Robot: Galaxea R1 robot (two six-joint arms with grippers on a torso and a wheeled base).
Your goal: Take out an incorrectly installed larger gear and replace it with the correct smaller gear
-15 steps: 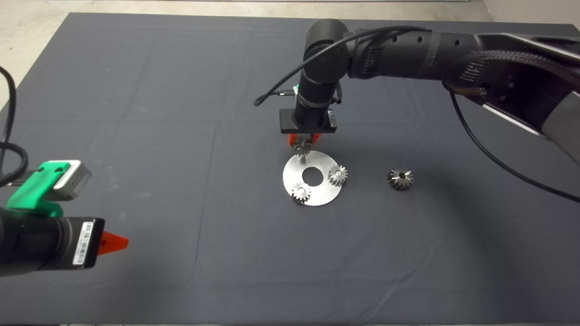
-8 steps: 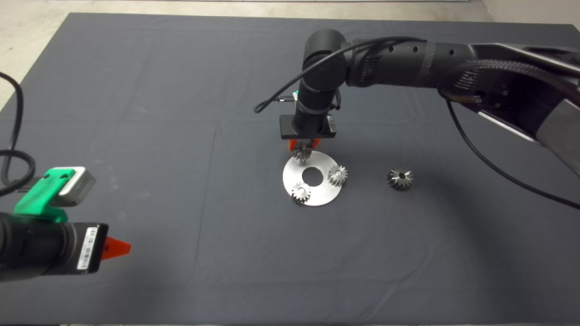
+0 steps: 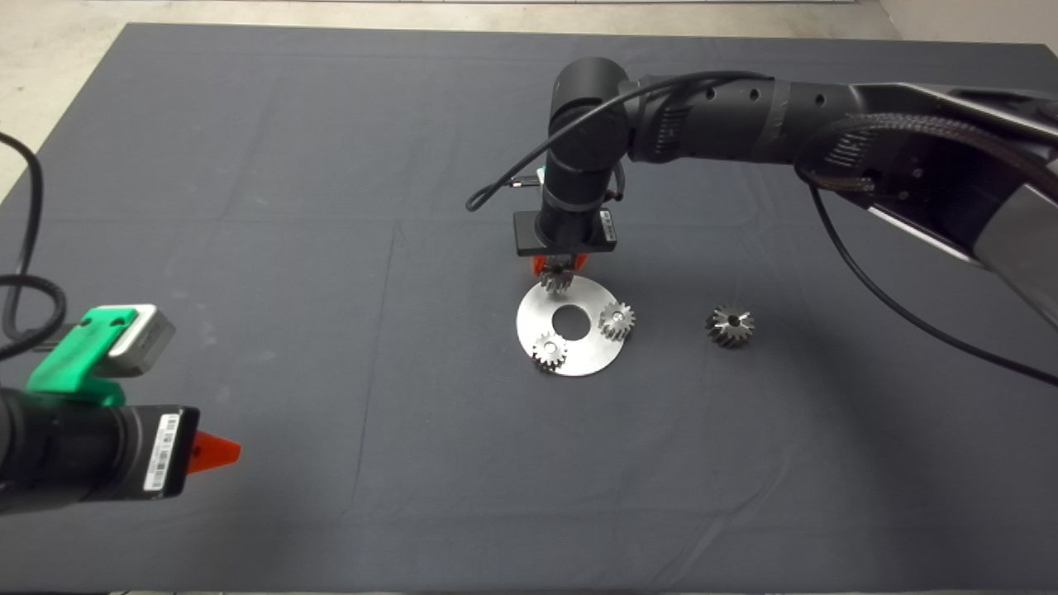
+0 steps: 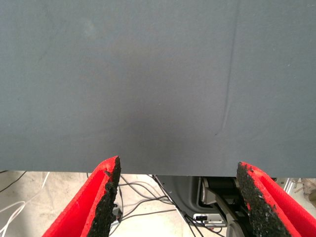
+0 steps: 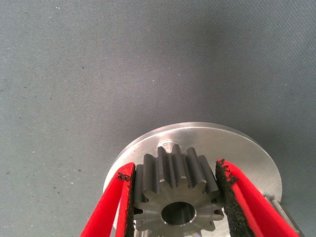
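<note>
My right gripper (image 3: 559, 268) is shut on the smaller gear (image 3: 557, 279) and holds it at the far edge of a round steel plate (image 3: 591, 349). In the right wrist view the gear (image 5: 175, 190) sits between the two pads (image 5: 127, 202), its dark centre hole facing the camera. A small peg (image 5: 169, 146) on the plate (image 5: 242, 148) shows just beyond its teeth. Two other small gears (image 3: 548, 351) (image 3: 616, 319) stand on the plate. The larger gear (image 3: 730, 326) lies on the mat to the plate's right. My left gripper (image 3: 216, 449) waits open at the lower left.
The plate has a round centre hole (image 3: 571, 322). The right arm (image 3: 744, 124) reaches in over the mat's far right part. The left wrist view shows the mat's edge (image 4: 148, 170) with cables and equipment on the floor beyond.
My right gripper has come down with the smaller gear, from a little above the plate to its far edge. The left gripper has shifted slightly.
</note>
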